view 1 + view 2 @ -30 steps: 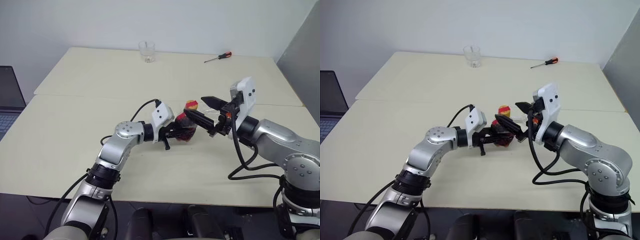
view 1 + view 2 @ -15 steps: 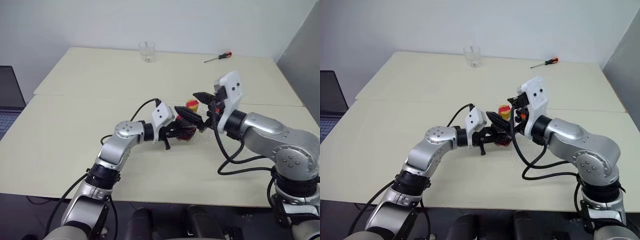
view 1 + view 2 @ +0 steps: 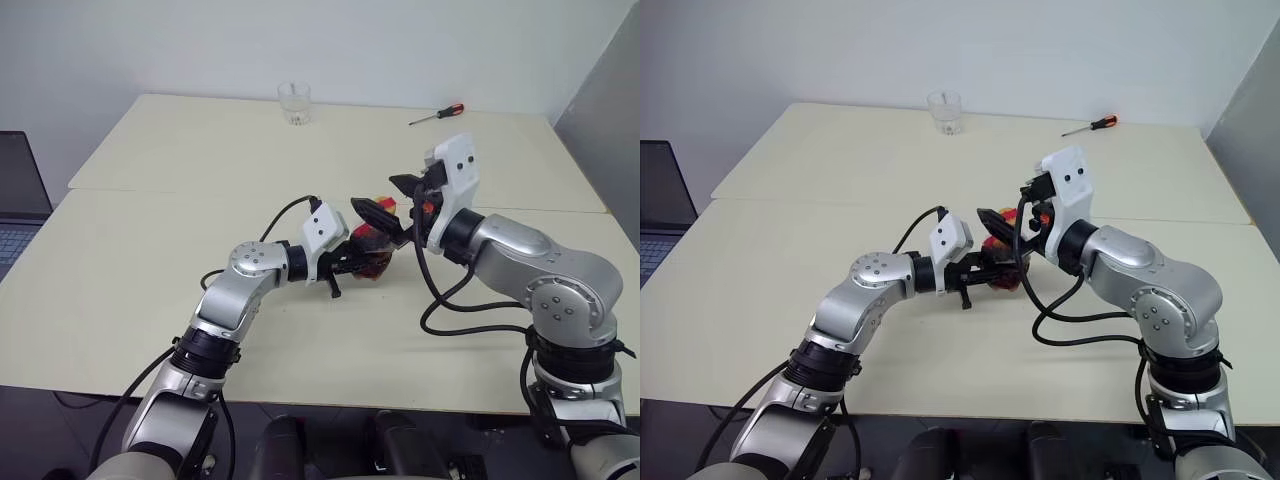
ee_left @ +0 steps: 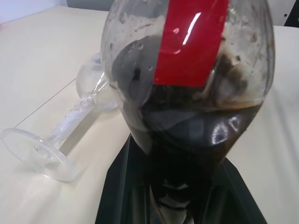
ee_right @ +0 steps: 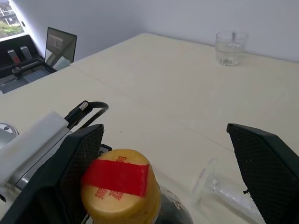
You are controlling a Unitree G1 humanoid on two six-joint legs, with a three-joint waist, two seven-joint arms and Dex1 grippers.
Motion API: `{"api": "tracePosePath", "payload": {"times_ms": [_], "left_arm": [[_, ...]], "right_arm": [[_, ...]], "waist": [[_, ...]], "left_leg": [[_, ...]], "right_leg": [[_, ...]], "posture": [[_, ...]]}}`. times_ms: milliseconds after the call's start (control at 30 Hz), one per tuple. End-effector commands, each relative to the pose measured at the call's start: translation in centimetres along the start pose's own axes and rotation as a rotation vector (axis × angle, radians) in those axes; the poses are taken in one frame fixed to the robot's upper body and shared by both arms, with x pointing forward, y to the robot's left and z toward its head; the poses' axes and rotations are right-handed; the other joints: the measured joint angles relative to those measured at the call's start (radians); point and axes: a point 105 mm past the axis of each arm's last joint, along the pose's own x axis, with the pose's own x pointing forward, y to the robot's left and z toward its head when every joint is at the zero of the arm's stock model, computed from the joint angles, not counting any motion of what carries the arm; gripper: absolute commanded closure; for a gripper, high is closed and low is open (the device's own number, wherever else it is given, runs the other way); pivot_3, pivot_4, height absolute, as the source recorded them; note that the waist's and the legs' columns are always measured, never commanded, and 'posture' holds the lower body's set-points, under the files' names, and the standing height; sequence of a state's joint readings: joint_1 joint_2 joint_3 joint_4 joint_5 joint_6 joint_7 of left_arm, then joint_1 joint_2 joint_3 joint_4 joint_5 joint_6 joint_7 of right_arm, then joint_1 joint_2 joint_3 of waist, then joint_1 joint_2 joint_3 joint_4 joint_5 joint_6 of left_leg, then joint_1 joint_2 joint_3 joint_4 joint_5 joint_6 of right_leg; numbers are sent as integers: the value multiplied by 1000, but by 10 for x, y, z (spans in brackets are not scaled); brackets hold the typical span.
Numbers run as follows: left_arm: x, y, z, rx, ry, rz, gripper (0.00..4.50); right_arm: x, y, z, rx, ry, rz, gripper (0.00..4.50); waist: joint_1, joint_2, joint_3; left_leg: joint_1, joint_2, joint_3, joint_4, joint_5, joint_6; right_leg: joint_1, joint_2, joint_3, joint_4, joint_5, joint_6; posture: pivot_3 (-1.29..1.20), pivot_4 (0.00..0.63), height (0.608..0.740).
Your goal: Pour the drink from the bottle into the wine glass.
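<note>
Left tool [image 3: 345,268] clenched on bottle [image 4: 187,93], upright over bench [image 3: 150,260]. Right tool [image 5: 163,163] released, fingers straddling cap [image 5: 120,189]. Wine glass [image 4: 60,135] lay toppled just beside. Advice: close squarely on cap, twist; stand glass upright before pouring.

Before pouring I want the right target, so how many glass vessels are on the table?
2. A short tumbler stands at the table's far edge; the wine glass lies on its side beside the held bottle. Others may be hidden behind the arms.

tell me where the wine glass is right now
The wine glass lies on its side on the table, just beyond the bottle that the left gripper holds near the table's middle.
</note>
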State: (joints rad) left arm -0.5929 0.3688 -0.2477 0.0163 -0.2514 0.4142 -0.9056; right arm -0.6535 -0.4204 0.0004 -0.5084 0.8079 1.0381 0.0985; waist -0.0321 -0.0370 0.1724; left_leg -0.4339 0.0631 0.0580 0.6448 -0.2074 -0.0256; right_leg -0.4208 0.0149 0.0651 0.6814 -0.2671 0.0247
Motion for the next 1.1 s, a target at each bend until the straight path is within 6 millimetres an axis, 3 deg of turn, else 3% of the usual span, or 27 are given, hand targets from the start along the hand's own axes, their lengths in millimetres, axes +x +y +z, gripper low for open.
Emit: {"api": "tracePosePath", "payload": {"times_ms": [33, 300, 400, 667, 867, 1000, 1100], "left_arm": [[-4, 3, 19, 49, -58, 8, 3852], [-4, 2, 19, 51, -59, 7, 3852], [-4, 3, 19, 52, -57, 13, 3852], [-5, 3, 19, 52, -54, 15, 3852], [-5, 4, 18, 50, -51, 12, 3853], [-4, 3, 18, 51, -51, 7, 3854], [-4, 4, 18, 52, -52, 6, 3858]], "right_arm": [[-11, -10, 14, -24, -62, -42, 0], [-18, -6, 12, -2, -69, 3, 0], [-19, -2, 10, 3, -62, 26, 618], [-23, 3, 7, 4, -46, 56, 3288], [-27, 5, 9, 1, -63, 71, 3286], [-41, 6, 33, 0, -188, 145, 3286], [-47, 3, 38, 12, -211, 153, 3288]], "waist": [[0, 0, 0], [0, 0, 0], [0, 0, 0], [0, 0, 0], [0, 0, 0], [0, 0, 0], [0, 0, 0]], "left_leg": [[0, 0, 0, 0, 0, 0], [0, 0, 0, 0, 0, 0], [0, 0, 0, 0, 0, 0], [0, 0, 0, 0, 0, 0], [0, 0, 0, 0, 0, 0], [0, 0, 0, 0, 0, 0], [0, 0, 0, 0, 0, 0]], "right_leg": [[0, 0, 0, 0, 0, 0], [0, 0, 0, 0, 0, 0], [0, 0, 0, 0, 0, 0], [0, 0, 0, 0, 0, 0], [0, 0, 0, 0, 0, 0], [0, 0, 0, 0, 0, 0], [0, 0, 0, 0, 0, 0]], "posture": [[0, 150, 740], [0, 150, 740], [0, 150, 740], [0, 150, 740], [0, 150, 740], [0, 150, 740], [0, 150, 740]]}}
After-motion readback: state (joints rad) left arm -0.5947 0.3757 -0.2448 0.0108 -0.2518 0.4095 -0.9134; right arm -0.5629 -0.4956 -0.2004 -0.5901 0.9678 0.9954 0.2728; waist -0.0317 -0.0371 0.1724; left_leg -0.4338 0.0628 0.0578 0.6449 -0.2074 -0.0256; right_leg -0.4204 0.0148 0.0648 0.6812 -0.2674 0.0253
